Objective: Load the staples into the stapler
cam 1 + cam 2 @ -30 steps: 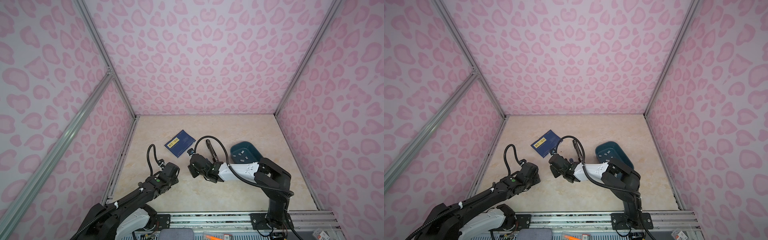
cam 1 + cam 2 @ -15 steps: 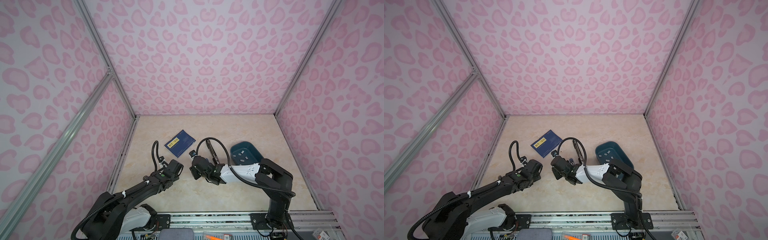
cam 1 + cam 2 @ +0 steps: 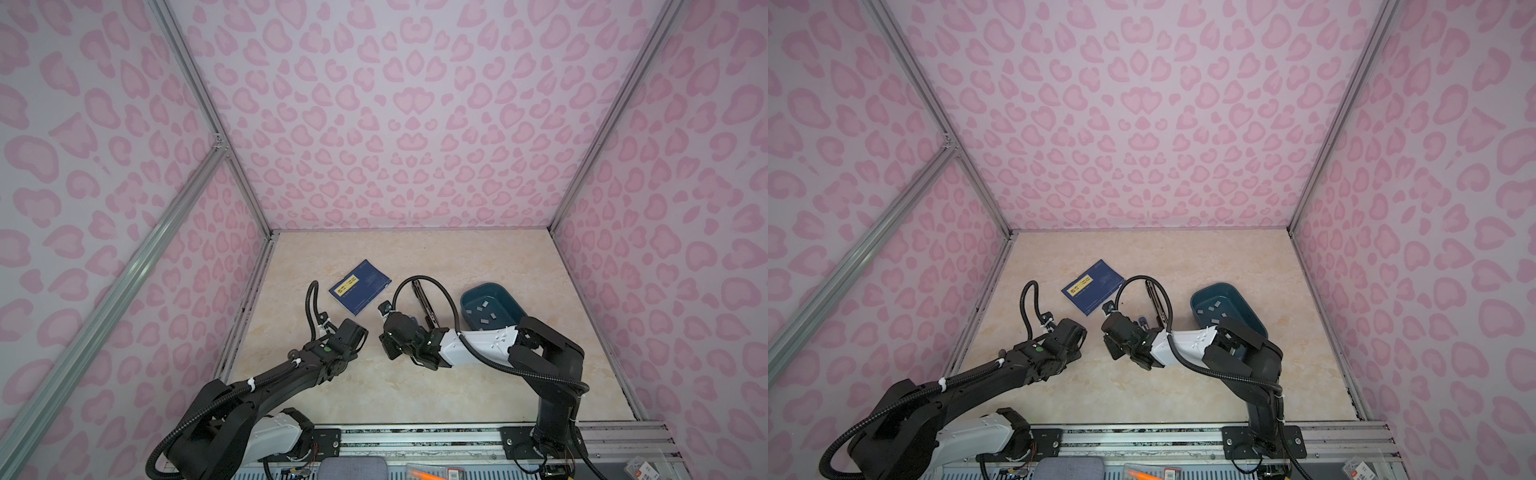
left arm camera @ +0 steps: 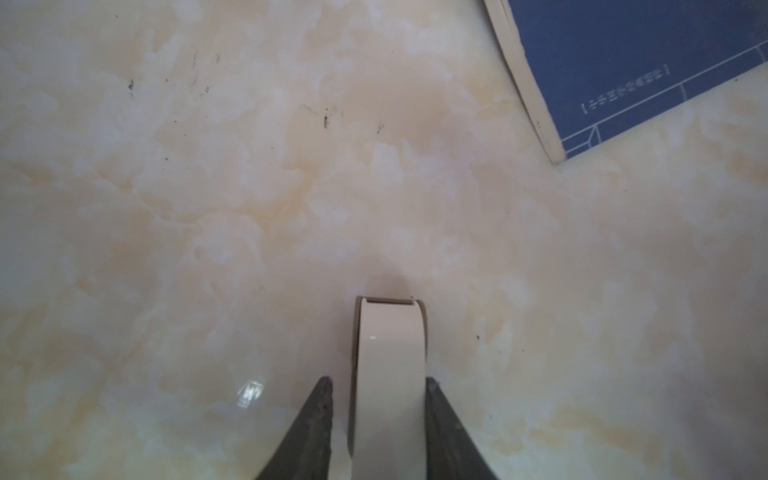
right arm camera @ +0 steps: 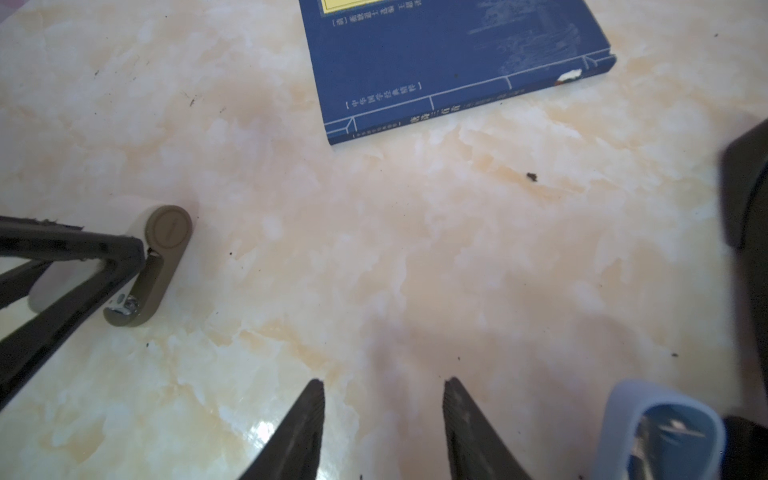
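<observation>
Left tool straddles the small beige plastic stapler, one side untouched. An off-centre squeeze could skid it across the table. Right tool gapes empty. Grey metal staples lie in the far-right teal plastic tray.

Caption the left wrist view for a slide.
Left gripper straddles the beige stapler on the marble table, blue book nearby.
</observation>
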Tool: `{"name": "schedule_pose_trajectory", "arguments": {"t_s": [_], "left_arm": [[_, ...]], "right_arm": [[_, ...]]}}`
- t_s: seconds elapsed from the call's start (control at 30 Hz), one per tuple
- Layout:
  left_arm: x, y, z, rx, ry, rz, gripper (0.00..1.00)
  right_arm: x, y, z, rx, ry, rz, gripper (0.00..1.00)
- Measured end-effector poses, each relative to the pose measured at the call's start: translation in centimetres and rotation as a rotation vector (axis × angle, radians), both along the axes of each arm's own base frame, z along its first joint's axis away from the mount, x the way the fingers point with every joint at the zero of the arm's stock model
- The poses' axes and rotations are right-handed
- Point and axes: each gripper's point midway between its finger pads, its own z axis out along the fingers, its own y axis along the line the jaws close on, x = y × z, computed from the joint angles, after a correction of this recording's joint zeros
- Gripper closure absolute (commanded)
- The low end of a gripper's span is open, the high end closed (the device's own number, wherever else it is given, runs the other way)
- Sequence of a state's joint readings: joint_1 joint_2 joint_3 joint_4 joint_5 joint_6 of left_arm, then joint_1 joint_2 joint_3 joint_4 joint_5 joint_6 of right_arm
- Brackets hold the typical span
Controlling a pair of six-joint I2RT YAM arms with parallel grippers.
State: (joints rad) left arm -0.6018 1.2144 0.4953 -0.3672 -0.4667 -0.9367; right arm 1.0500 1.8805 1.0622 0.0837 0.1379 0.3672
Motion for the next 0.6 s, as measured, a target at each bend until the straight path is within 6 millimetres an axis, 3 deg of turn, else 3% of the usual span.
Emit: {"name": "schedule_pose_trajectory", "arguments": {"t_s": [0.23,0.4,0.6], "left_arm": [[0.0,0.0,0.0,-0.001,-0.001,-0.001,0.85],[0.2,-0.2,0.3,-0.006,-0.008,-0.001,0.93],[1.4,-1.2,2.9,-0.063,-0.074,-0.012,0.97]], "right_arm": [[-0.1,0.1,-0.1,0.001,0.005,-0.002,0.52],[-0.4,0.5,-0.1,0.022,0.011,0.011,0.52],[-2.8,1.0,0.6,0.187,0.055,0.062,0.50]]}}
